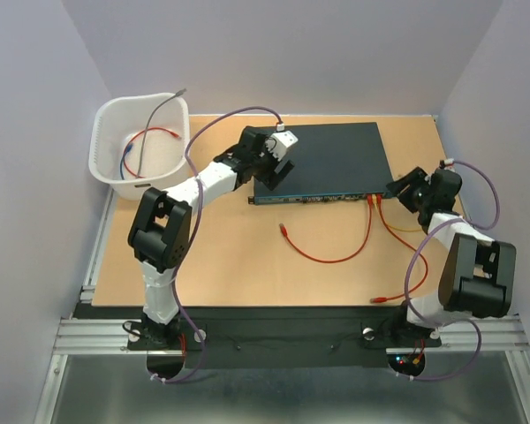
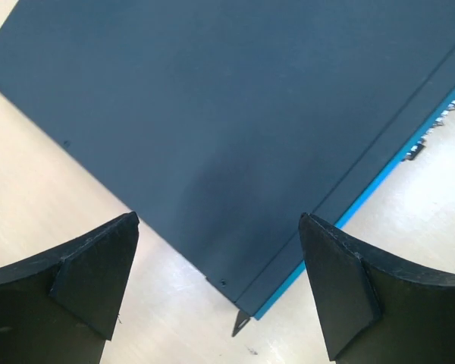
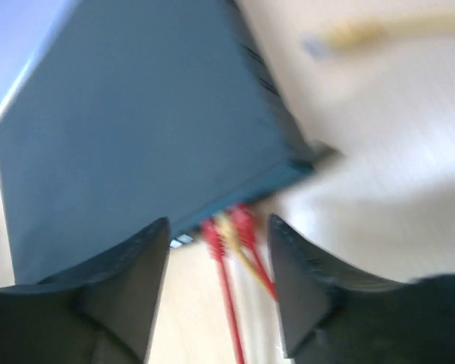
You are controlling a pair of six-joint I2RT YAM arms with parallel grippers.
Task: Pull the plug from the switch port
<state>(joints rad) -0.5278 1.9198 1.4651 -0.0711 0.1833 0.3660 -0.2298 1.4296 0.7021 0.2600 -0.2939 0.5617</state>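
Right gripper, half spread, faces 3 crowded plugs in the switch, risking the wrong pick; left gripper spread wide.

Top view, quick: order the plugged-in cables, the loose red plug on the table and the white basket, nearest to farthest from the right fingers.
1. Plugged-in cables, at the switch's right end.
2. Loose red plug, further left.
3. White basket, far-left corner.

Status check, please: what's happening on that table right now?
Left tool open over switch corner. Right tool open, lined up on plugs, none gripped. Cables trail forward; nothing blocking.
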